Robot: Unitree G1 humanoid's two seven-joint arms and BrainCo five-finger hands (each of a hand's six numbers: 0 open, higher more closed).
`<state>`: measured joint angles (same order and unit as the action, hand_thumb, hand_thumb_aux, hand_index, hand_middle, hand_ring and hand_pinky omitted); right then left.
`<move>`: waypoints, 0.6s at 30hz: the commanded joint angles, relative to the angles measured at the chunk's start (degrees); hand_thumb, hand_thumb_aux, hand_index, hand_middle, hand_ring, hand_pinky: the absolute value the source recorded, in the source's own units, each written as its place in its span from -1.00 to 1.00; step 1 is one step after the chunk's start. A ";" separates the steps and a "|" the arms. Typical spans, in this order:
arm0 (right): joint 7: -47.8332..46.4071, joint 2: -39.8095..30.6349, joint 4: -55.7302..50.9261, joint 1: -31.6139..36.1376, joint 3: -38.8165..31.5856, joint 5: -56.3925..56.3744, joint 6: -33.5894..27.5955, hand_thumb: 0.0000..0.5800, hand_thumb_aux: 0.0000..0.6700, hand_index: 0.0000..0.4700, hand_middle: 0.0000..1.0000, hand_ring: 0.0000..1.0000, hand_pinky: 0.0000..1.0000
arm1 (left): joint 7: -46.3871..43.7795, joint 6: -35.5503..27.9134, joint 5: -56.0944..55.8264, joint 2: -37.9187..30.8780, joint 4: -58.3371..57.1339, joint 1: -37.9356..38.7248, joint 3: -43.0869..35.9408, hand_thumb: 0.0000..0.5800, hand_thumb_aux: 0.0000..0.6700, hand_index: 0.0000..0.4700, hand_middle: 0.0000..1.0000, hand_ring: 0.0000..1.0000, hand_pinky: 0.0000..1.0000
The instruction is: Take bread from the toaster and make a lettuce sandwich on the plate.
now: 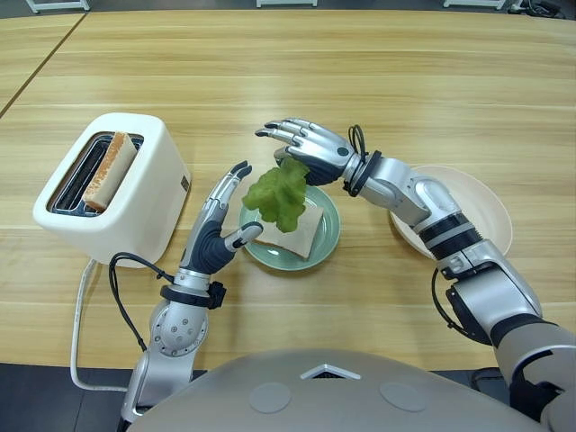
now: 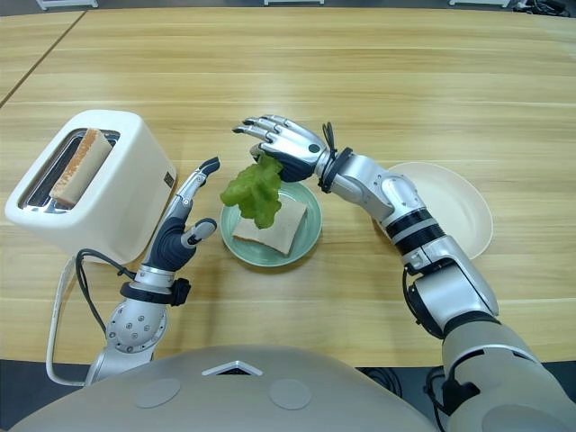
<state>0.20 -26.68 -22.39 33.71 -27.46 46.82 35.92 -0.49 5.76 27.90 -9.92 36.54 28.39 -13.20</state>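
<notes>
I should lower the lettuce leaf [image 1: 279,196] slowly and release it only when it lies flat on the bread slice [image 1: 304,232] in the green plate [image 1: 279,259]. My right hand [image 1: 310,144] hangs above the plate, palm down, pinching the leaf's top. My left hand [image 1: 220,220] stands open just beside the plate, holding nothing.

lettuce [image 1: 279,193] dangling above bread [image 1: 301,232] on green plate [image 1: 331,236] | toast [image 1: 110,169] upright in toaster [image 1: 151,193]
</notes>
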 commanded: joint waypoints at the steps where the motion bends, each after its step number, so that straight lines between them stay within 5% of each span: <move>1: -0.86 -1.07 -3.17 -0.80 -1.36 0.43 1.13 1.00 1.00 1.00 -1.00 -1.00 -1.00 | -0.25 -0.14 -0.38 0.26 -0.35 0.29 -0.11 -1.00 -1.00 -1.00 -1.00 -1.00 -1.00; 18: 16.10 -5.53 -5.99 0.98 -9.92 18.56 2.79 1.00 1.00 1.00 -1.00 -1.00 -1.00 | -0.89 -0.28 -0.57 0.03 -0.56 0.05 -0.06 -1.00 -1.00 -1.00 -1.00 -1.00 -1.00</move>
<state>14.57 -31.47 -29.95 34.00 -36.36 63.67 38.98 -0.84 5.78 27.88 -9.95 36.52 28.63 -13.22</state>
